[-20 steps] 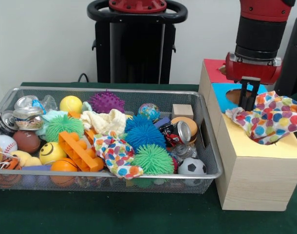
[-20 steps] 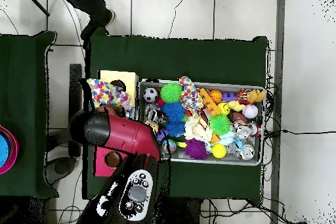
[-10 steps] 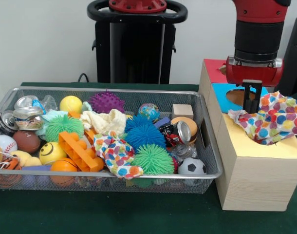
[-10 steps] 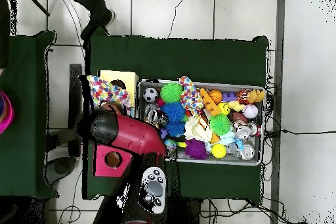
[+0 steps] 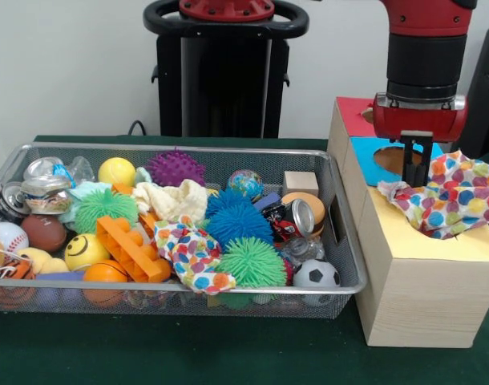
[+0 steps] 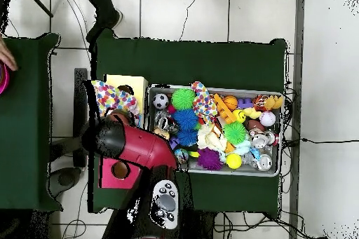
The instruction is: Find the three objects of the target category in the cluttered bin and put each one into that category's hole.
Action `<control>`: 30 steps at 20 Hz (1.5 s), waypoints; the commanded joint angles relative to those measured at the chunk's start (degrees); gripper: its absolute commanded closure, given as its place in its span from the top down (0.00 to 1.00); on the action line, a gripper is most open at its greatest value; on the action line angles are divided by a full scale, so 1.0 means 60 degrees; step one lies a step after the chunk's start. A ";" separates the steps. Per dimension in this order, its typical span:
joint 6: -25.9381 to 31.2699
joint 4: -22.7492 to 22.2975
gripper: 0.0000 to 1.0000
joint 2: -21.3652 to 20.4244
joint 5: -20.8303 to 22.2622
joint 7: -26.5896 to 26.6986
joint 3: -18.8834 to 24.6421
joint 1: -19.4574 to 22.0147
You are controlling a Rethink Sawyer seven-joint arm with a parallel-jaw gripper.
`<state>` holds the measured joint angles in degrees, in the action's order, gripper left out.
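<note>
One polka-dot cloth (image 5: 450,196) lies crumpled on the wooden box (image 5: 417,297), over its yellow section near the blue-edged hole (image 5: 393,160). The pincer (image 5: 416,172) touches the cloth's edge; whether it grips, I cannot tell. A second dotted cloth (image 5: 192,253) sits at the wire bin's (image 5: 345,265) front edge.

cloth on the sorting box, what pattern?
White with multicoloured polka dots. The cloth lies crumpled on the box's yellow top, clearest in the front view.

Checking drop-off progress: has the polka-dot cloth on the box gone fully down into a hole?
No. The polka-dot cloth lies bunched on top of the wooden box, spread over the yellow section.
</note>
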<state>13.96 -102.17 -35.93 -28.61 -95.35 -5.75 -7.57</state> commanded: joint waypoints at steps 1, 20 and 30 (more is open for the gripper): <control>-0.1710 0.0140 0.00 0.1348 -0.0144 -0.2423 0.1279 0.0048; -0.2492 0.0407 0.00 0.1466 0.0339 -0.2167 0.1854 0.0545; -0.2712 0.0519 0.00 0.1251 0.0737 -0.2249 0.2215 0.0782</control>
<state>13.58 -102.21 -36.44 -25.11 -95.35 -3.51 -5.44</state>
